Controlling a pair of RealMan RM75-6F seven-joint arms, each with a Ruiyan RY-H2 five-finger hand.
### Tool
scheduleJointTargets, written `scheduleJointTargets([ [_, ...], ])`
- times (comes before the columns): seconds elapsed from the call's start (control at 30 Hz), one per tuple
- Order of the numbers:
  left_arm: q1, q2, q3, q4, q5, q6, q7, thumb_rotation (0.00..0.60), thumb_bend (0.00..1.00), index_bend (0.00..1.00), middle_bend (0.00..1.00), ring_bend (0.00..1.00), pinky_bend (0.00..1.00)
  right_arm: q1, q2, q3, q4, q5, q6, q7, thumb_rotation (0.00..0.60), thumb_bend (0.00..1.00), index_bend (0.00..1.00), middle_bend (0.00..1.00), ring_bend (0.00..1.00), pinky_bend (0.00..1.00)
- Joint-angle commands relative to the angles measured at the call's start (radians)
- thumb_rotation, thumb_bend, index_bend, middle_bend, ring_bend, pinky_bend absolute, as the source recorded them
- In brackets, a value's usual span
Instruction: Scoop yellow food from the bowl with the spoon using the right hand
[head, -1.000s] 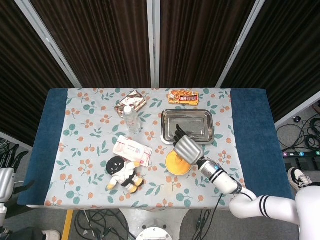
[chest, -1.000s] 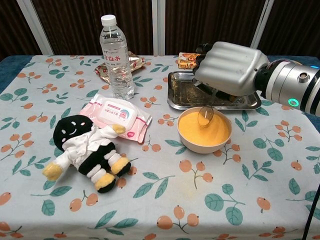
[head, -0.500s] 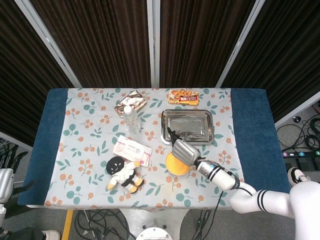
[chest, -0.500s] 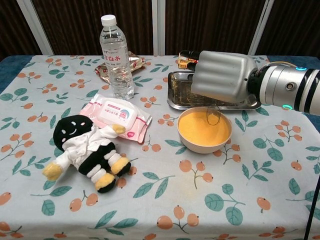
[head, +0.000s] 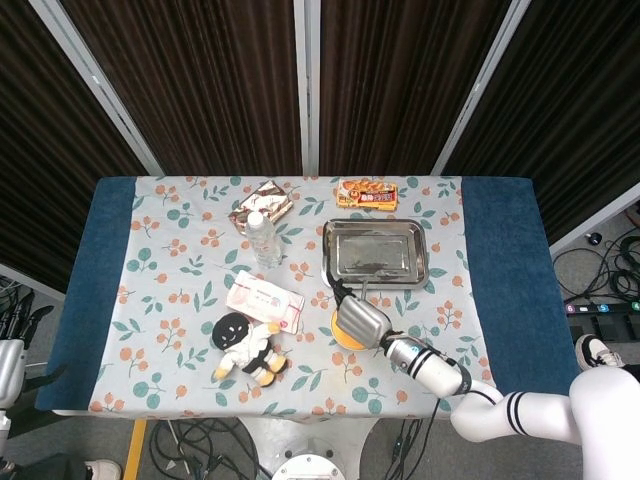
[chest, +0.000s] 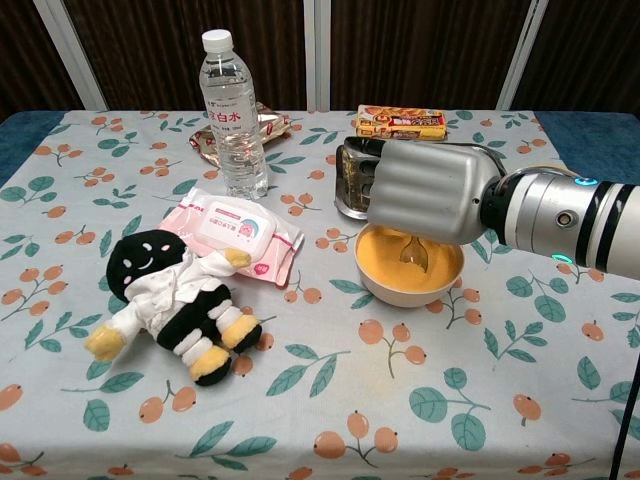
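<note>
Right hand (chest: 425, 190), silver-grey and broad-backed, hangs over the cream bowl of yellow food (chest: 409, 268) just right of centre in the chest view, its fingers closed around the handle of a clear plastic spoon (chest: 415, 254). Its back faces the camera and hides the grip itself, so only the spoon's lower end shows — the scoop sits down at the yellow surface near the middle of the bowl. That low, near-vertical hold looks like the dipping part of the scoop; the food appears not yet lifted.

In the head view the same hand covers most of the bowl, below the shiny rectangular metal tray (head: 375, 252), which lies just behind the bowl — likely a spot to carry a spoonful to, though that is a guess.

Other things stand well clear to the left of the frame: a clear water bottle (chest: 231, 101), a pink wet-wipe pack (chest: 232, 233) and a black-and-white plush doll (chest: 172, 304). Left hand (head: 8, 367) shows only partly at the left edge of the head view; it is wide open.
</note>
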Motion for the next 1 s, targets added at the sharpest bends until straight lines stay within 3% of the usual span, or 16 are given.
scheduleJointTargets([
  [0.03, 0.001, -0.001, 0.000, 0.001, -0.001, 0.000, 0.000, 0.600, 0.00, 0.22, 0.11, 0.09, 0.12, -0.020, 0.006, 0.006, -0.018, 0.008, 0.026, 0.046, 0.600, 0.41, 0.75, 0.37, 0.22, 0.01],
  [0.27, -0.002, 0.002, -0.002, -0.008, 0.006, 0.005, 0.011, 0.600, 0.00, 0.22, 0.11, 0.09, 0.12, -0.051, 0.016, 0.038, -0.049, 0.050, 0.058, 0.157, 0.600, 0.41, 0.75, 0.37, 0.22, 0.01],
  [0.77, -0.003, 0.022, -0.003, -0.051, 0.011, 0.011, 0.054, 0.600, 0.00, 0.22, 0.11, 0.09, 0.12, -0.076, 0.018, 0.067, -0.021, 0.031, 0.111, 0.297, 0.600, 0.41, 0.75, 0.38, 0.23, 0.01],
  [1.0, -0.003, 0.024, -0.002, -0.060, 0.014, 0.014, 0.061, 0.600, 0.00, 0.22, 0.11, 0.09, 0.12, -0.050, 0.007, 0.028, 0.031, -0.071, 0.098, 0.269, 0.600, 0.41, 0.75, 0.38, 0.23, 0.00],
])
